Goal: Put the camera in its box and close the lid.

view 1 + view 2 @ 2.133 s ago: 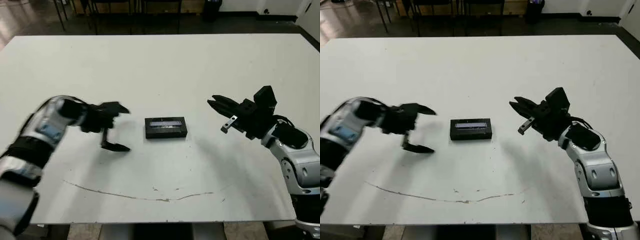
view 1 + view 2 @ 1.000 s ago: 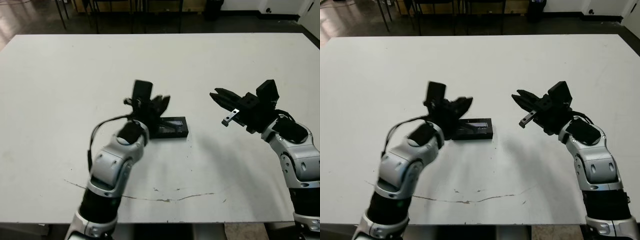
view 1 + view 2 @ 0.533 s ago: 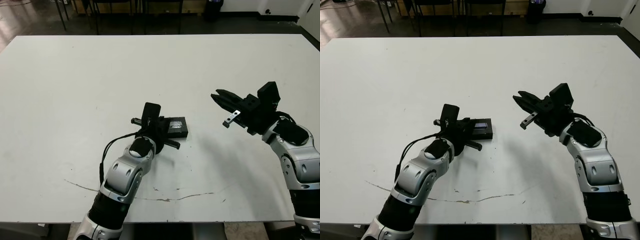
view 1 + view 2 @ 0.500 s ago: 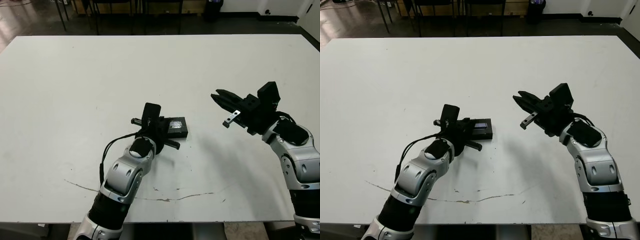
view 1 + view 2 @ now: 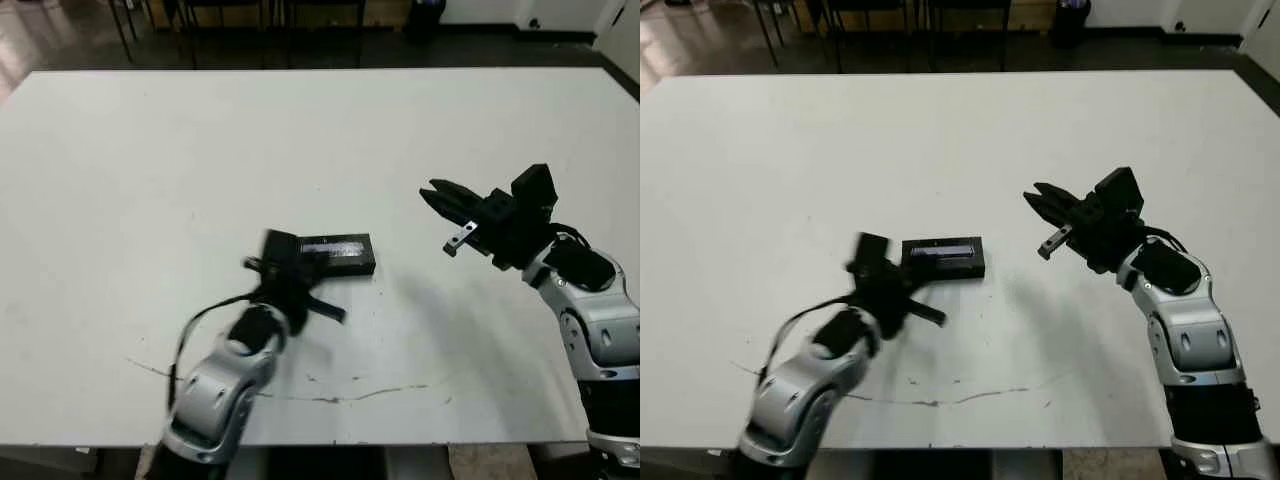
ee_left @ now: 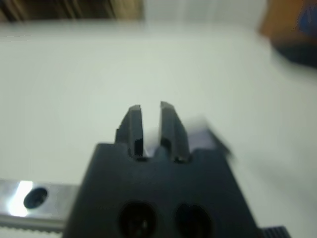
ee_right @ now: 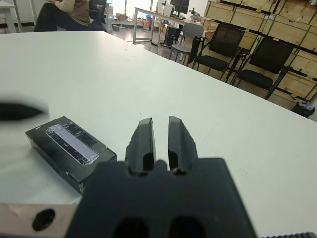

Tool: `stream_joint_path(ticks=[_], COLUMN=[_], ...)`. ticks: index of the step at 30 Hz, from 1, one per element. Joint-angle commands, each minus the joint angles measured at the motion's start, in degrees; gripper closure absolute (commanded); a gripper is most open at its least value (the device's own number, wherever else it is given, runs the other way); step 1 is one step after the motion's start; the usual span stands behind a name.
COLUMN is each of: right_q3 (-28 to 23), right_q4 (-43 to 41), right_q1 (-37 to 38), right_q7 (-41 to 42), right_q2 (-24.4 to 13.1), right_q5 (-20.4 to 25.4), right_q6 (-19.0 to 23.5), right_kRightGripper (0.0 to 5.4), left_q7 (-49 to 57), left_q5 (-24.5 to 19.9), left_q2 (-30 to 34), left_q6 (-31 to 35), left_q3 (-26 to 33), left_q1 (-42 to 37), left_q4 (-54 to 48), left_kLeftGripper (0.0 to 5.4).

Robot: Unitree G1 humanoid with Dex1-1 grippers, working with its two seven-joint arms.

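The box [image 5: 336, 255] lies mid-table as one closed-looking black block, and no lid flap stands up from it. A pale glossy strip [image 7: 72, 137] runs along its top face. The camera does not show as a separate thing. My left gripper [image 5: 338, 314], motion-blurred, hovers just in front of the box's left end, its fingers [image 6: 133, 124] shut on nothing. To the right of the box and apart from it, my right gripper [image 5: 432, 191] points past it, its fingers [image 7: 145, 136] shut and empty.
The white table [image 5: 180, 140] stretches wide behind and beside the box. A thin dark scratch line [image 5: 330, 398] runs near the front edge. Chairs and stacked crates [image 7: 277, 59] stand beyond the table, and a seated person [image 7: 64, 12] shows far off.
My left arm swung in from the left, reached over the box's left end, and has now drawn back toward the near edge, uncovering the box. The right arm has hardly moved.
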Motion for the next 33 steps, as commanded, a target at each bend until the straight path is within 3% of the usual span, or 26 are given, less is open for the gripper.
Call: stream_joint_path(ticks=[1, 4, 10, 18, 22, 33], right_q3=[-0.8, -1.2, -2.2, -2.3, -2.0, 1.3], right_q4=[0.9, 1.4, 4.7, 11.5, 11.1, 11.8], right_q1=[0.6, 0.3, -0.8, -1.8, -1.1, 1.3], right_q7=[-1.3, -2.3, -4.8, -8.8, -12.5, -25.5], right_q2=[0.9, 1.7, 3.9, 7.3, 8.7, 12.8], right_q5=[0.1, 0.0, -0.2, -2.6, -4.3, -16.9], right_q6=[-0.1, -0.5, -3.1, -9.4, -8.6, -17.4], right_kRightGripper=[5.4, 5.4, 5.4, 5.4, 5.4, 5.4], left_q7=[0.9, 0.4, -2.2, -4.5, -4.5, -4.2], left_q5=[1.1, 1.1, -0.8, -2.0, -4.5, -4.4], left_q2=[2.4, 5.1, 9.7, 10.7, 10.4, 10.3], left_q6=[-11.1, -16.9, -21.5, -21.4, -18.0, -16.4], left_q3=[6.3, 11.3, 17.8, 19.0, 20.1, 20.0], left_q1=[-1.9, -3.8, -5.2, -5.7, -7.3, -9.2], left_q4=[2.2, 4.0, 9.3, 18.4, 20.1, 22.3], left_kLeftGripper=[5.39, 5.39, 5.39, 5.39, 5.39, 5.39])
